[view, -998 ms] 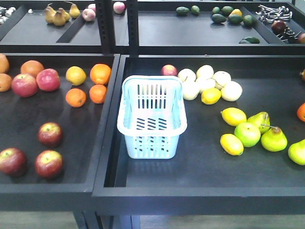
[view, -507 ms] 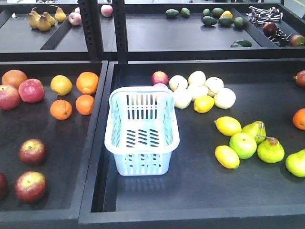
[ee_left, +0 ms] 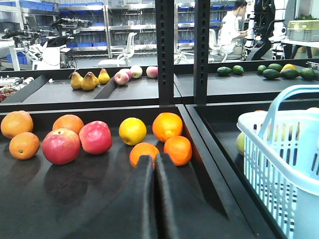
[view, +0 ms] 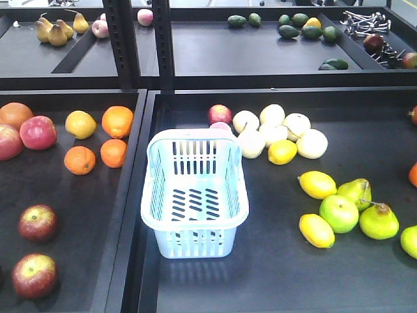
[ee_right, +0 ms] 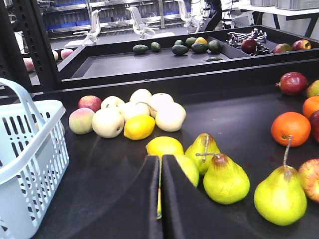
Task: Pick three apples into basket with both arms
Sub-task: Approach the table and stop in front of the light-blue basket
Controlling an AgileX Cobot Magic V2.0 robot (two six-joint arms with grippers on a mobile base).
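Observation:
Two dark red apples with yellow-green patches lie in the left tray, one behind the other, near the front left corner. The pale blue slotted basket stands empty in the right tray, just past the divider. Neither arm shows in the front view. My left gripper is shut with nothing in it, low over the left tray and pointing at oranges; the basket is to its right. My right gripper is shut and empty, with lemons and pears just beyond it and the basket to its left.
Brighter pink-red apples and oranges fill the back of the left tray. Pale apples and a lemon sit behind the basket; lemons, a green apple and pears lie to its right. A black post rises behind.
The whole front view has shifted: basket and fruit sit lower and further left in the frame, and look larger. A third dark apple at the left edge has left the view.

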